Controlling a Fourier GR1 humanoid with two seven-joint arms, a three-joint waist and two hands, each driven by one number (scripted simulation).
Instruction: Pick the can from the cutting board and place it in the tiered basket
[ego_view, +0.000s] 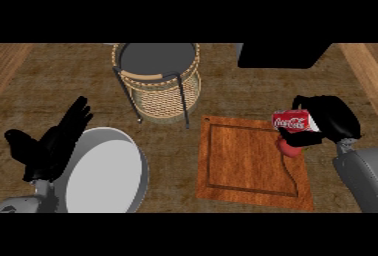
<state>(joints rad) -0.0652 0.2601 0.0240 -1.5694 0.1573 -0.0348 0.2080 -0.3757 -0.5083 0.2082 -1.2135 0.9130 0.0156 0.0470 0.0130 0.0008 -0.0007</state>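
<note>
A red cola can (294, 121) is held in my right hand (328, 120), whose fingers curl round it just above the right edge of the wooden cutting board (247, 162). The can lies on its side in the grasp, and a red patch shows beneath it on the board. The tiered basket (157, 80), wicker with a black wire frame and a dark round top tray, stands at the back, left of the board. My left hand (52, 140) rests open at the left, fingers up, beside a grey bowl.
A large grey bowl (103, 172) sits at the front left, next to my left hand. A black object (283, 54) lies at the back right. Wooden strips border the counter on both sides.
</note>
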